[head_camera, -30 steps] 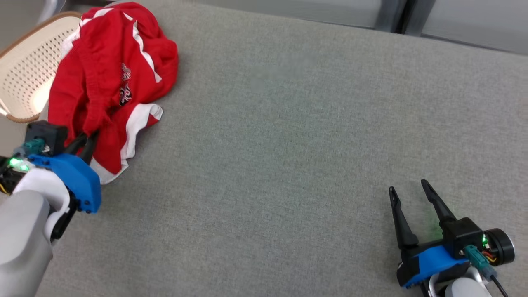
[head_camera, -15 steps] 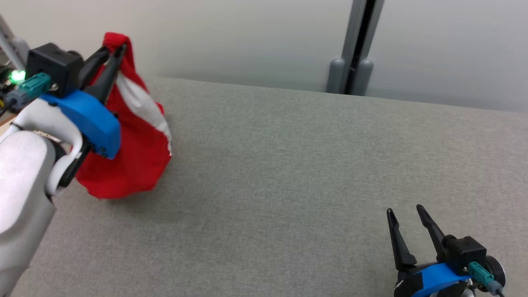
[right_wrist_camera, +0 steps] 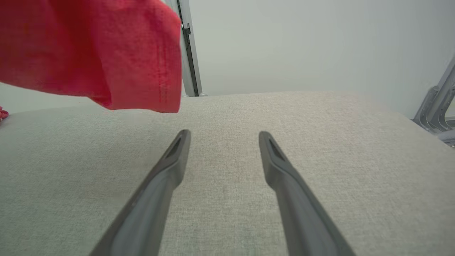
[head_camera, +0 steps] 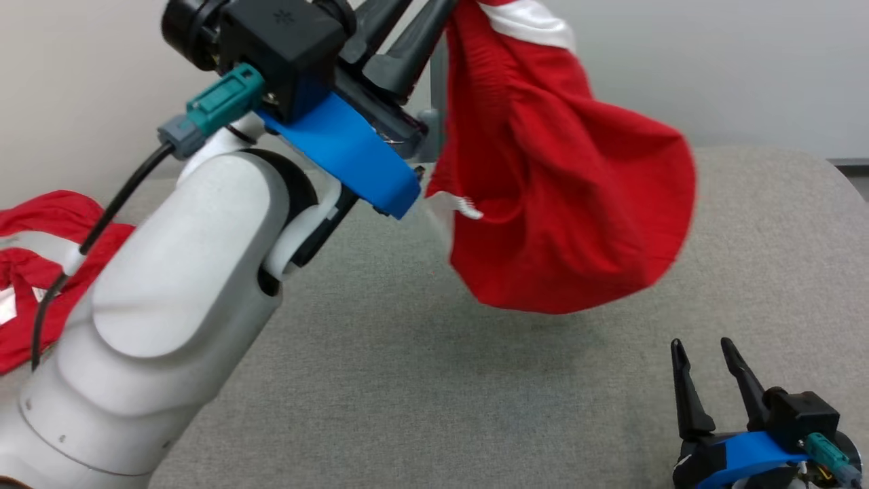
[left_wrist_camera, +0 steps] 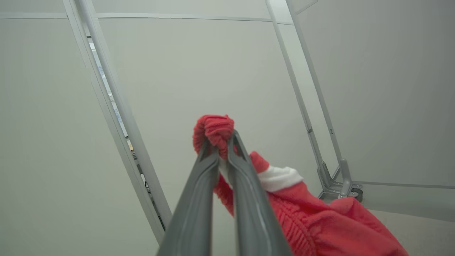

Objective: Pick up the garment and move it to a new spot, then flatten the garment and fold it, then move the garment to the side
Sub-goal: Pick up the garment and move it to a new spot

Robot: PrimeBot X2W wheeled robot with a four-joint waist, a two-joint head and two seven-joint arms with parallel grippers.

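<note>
At nine o'clock in the head view a second red-and-white cloth lies crumpled at the left edge of the worktop. The pale left arm rises from seven o'clock toward twelve. A small star-like mark sits on the black housing at its wrist.

The left hand is pressed together, pinching a bunched red fold at the top of the garment. The garment is red with a white band near the pinch. It hangs from twelve o'clock down to the centre, its lowest fold clear of the worktop, with a soft shadow beneath. In the right wrist view its hem sits at ten o'clock, above the grey surface and apart from that hand's fingers.

The right hand rests at five o'clock, fingers spread wide over bare worktop. Open grey worktop runs from six o'clock round to three. Its far edge meets a pale wall, and the right corner rounds off at two o'clock. A grey post stands behind the far edge.
</note>
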